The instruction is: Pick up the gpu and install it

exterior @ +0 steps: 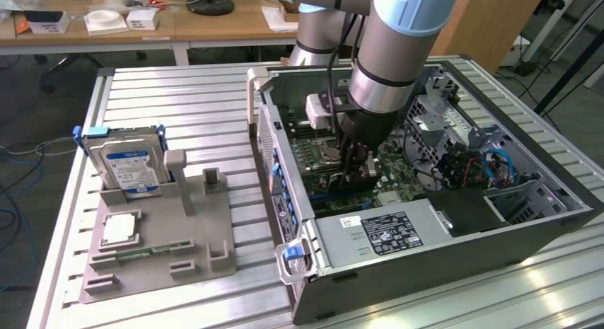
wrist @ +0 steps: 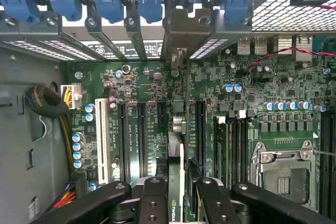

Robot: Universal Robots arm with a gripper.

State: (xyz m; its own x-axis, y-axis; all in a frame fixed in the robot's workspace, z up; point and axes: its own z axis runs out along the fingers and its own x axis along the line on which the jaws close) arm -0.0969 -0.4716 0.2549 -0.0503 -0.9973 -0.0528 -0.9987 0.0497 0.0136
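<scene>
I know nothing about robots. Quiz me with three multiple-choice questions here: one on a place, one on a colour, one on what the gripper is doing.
1. Where is the hard drive? A on the floor; B on a shelf; C upright in the grey holder.
2. The long slot beside the black ones on the motherboard is: A white; B red; C yellow.
3. The gripper is: A open, empty; B shut on the gpu; C holding a screwdriver.
Answers: C, it stands in the holder; A, it looks white; B, fingers clamp the card over the motherboard.
</scene>
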